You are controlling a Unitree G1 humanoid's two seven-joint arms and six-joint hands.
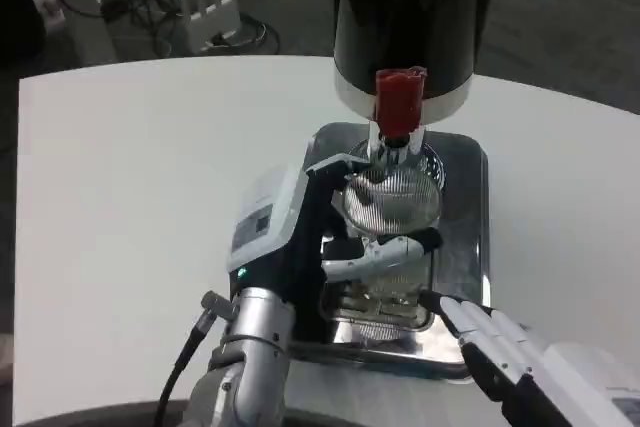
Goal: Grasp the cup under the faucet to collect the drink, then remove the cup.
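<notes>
Cup [392,202]: clear ribbed, on metal drip tray [465,247], directly beneath red faucet [399,102].
Left hand [300,237]: fingers wrapped round cup.
Right hand [500,347]: fingers straight, together, holding nothing, near tray edge.
Progress: grasp made; filling unclear, removal pending.

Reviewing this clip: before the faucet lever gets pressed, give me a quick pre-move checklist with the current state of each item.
1. Left hand grips the cup: ok, fingers wrap its side.
2. Cup mouth sits under the spout below the red faucet lever: ok, looks aligned.
3. Cup stands over the drip tray: ok.
4. Right hand free for the lever: ok, open, at the tray's near edge, touching nothing.
5. Drink already in the cup: cannot tell.
6. Grip firmness: cannot tell.
</notes>
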